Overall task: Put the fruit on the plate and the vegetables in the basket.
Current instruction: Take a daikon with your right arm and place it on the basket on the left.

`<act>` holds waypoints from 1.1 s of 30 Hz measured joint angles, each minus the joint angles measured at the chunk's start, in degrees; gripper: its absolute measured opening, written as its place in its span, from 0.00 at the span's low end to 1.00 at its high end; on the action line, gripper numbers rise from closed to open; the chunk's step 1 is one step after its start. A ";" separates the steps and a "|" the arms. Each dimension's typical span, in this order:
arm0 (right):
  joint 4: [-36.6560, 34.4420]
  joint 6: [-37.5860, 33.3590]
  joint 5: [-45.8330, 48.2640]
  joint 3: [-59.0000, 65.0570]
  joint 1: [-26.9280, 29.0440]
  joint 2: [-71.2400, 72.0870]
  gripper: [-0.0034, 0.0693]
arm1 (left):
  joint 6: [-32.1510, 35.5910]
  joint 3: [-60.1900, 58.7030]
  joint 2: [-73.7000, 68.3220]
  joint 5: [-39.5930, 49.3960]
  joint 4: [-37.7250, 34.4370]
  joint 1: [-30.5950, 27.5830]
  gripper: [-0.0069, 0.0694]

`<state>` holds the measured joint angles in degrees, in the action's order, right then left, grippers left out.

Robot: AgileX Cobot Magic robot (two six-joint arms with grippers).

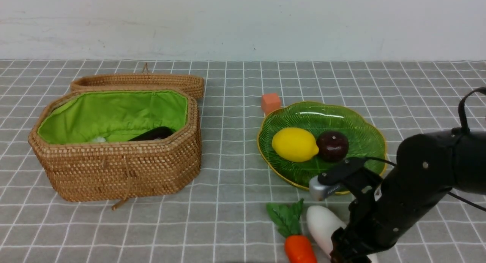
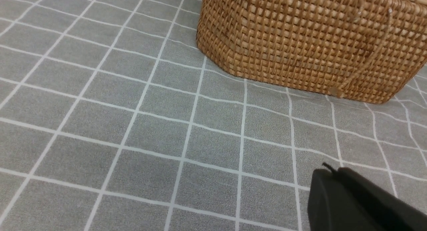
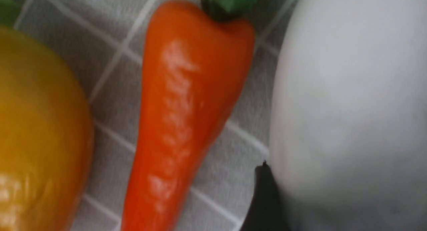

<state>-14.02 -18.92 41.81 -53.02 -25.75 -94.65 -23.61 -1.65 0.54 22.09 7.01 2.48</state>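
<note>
While lemon (image 1: 294, 144) and maroon fruit (image 1: 332, 146) sit on the plate (image 1: 360, 122), our right gripper (image 1: 347, 251) is low over the radish (image 1: 321, 223) just beside the plate, one finger at its flank; gripped or not, we cannot tell. Next: squeeze firmly, lift, carry to the basket (image 1: 125, 168).

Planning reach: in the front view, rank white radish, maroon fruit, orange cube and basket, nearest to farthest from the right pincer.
1. white radish, at the right pincer
2. maroon fruit, on plate
3. orange cube, behind plate
4. basket, far left
</note>
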 joint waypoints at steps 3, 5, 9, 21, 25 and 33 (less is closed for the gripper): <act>1.54 0.65 5.20 -2.02 0.00 2.42 0.70 | 0.00 0.00 0.00 0.00 0.00 0.00 0.09; 1.91 0.37 8.76 -4.54 0.00 4.42 0.70 | 0.00 0.00 0.00 0.00 0.00 0.00 0.09; -0.58 -3.39 14.96 -13.91 0.00 6.90 0.70 | 0.00 0.00 0.00 0.00 0.00 0.00 0.09; -29.21 -26.06 17.90 -53.32 -2.60 -13.01 0.70 | 0.00 0.00 0.00 0.00 0.00 0.00 0.09; -31.83 -30.44 9.82 -65.18 -7.24 -22.40 0.70 | 0.00 0.00 0.00 0.00 0.00 0.00 0.09; -33.13 -37.03 -7.76 -72.31 -14.53 -34.07 0.70 | 0.00 0.00 0.00 0.00 0.00 0.00 0.09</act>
<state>-47.16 -55.95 34.05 -125.34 -40.27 -128.71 -23.61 -1.65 0.54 22.09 7.01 2.48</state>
